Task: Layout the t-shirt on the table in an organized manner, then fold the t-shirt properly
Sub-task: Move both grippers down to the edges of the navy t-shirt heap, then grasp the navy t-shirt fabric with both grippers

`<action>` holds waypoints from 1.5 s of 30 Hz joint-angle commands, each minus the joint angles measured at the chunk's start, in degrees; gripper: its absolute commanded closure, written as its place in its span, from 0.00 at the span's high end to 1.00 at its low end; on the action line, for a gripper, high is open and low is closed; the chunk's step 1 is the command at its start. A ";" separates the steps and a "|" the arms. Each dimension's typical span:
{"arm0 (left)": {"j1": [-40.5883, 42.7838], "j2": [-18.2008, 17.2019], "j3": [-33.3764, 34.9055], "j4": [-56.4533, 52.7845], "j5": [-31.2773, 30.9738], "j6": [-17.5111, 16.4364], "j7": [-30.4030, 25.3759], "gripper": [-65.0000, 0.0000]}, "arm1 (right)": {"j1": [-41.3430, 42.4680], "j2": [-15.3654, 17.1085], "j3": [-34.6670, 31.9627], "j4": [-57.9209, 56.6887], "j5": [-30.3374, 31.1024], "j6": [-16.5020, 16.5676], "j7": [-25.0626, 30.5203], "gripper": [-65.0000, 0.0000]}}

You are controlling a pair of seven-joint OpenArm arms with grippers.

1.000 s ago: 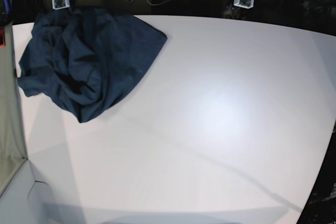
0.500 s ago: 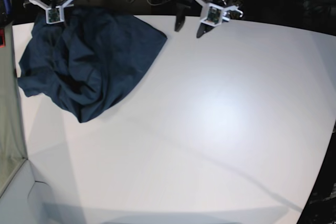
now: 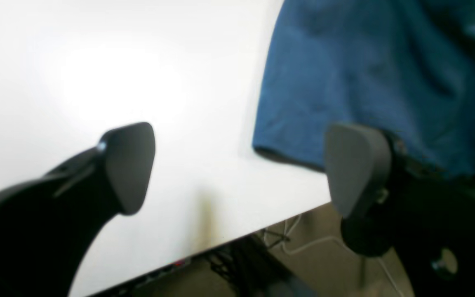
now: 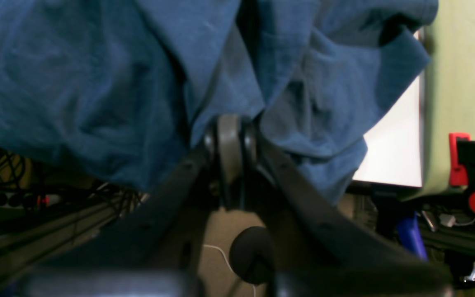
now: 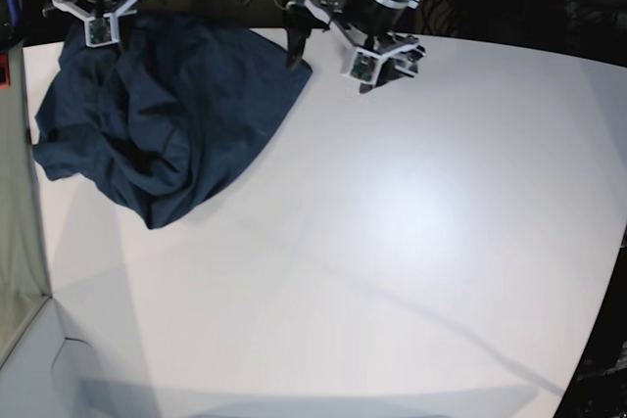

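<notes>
**Laying out: a corner about to be taken**

Spreading is the step in hand; no fold is made yet. The shirt (image 5: 162,119) lies crumpled in a heap at the table's (image 5: 411,242) far left corner, part of it hanging over the far edge. The right gripper (image 4: 229,144) is seen pressed together and empty, above the cloth near that edge. The left gripper (image 3: 237,173) is held with jaws wide apart and empty, just above the far edge, beside the shirt's free corner. A short reach onto that corner and a firm pinch are judged to be called for next. The white surface is otherwise bare, with a curved near edge. Cables and dark frames are seen beyond.
</notes>
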State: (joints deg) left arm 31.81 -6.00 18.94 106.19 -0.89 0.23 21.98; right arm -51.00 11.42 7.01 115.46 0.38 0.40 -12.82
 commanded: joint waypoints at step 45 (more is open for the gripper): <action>-14.80 -4.51 9.85 -18.50 -15.33 -0.19 1.01 0.34 | -0.65 1.02 -0.02 0.80 -0.07 -0.01 -0.76 0.00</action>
State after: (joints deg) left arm 16.27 -10.52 28.60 88.25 -15.73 -0.45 18.33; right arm -51.00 12.21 6.79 115.46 0.38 0.40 -14.94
